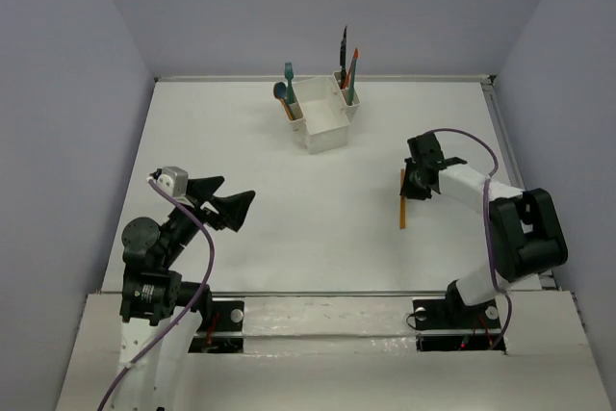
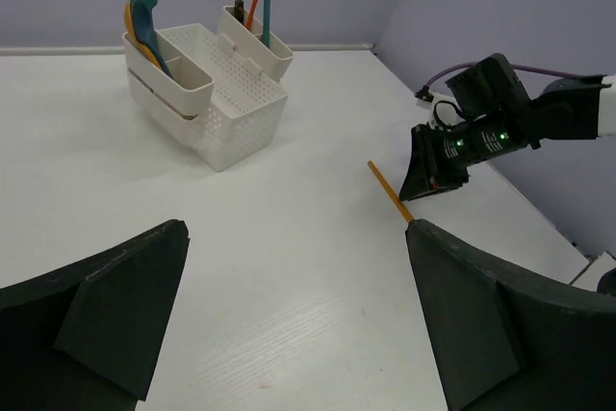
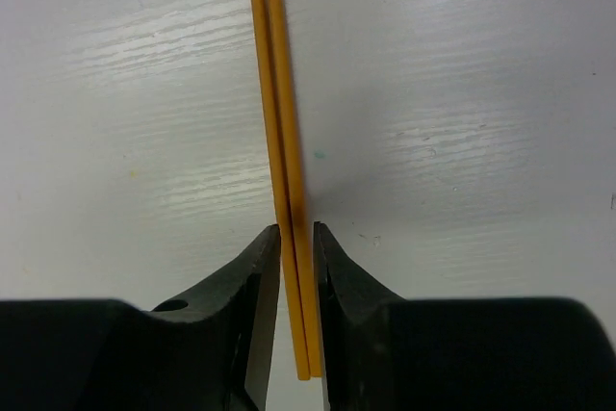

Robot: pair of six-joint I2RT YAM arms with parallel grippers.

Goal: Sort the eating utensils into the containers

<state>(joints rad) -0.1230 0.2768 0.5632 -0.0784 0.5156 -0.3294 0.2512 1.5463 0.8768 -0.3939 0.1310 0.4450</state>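
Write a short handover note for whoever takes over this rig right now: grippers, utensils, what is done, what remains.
Left gripper: open, empty, at the near left.
Right gripper: shut on the pair of orange sticks, which lie on the table at the right.
White caddy: far centre, with utensils standing in both side slots.
Done: those utensils sorted.
Left: lift the orange sticks into the caddy.

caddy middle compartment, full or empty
Empty. The left wrist view shows the bare mesh floor of the caddy; the utensils in it stand only in its narrow side slots.
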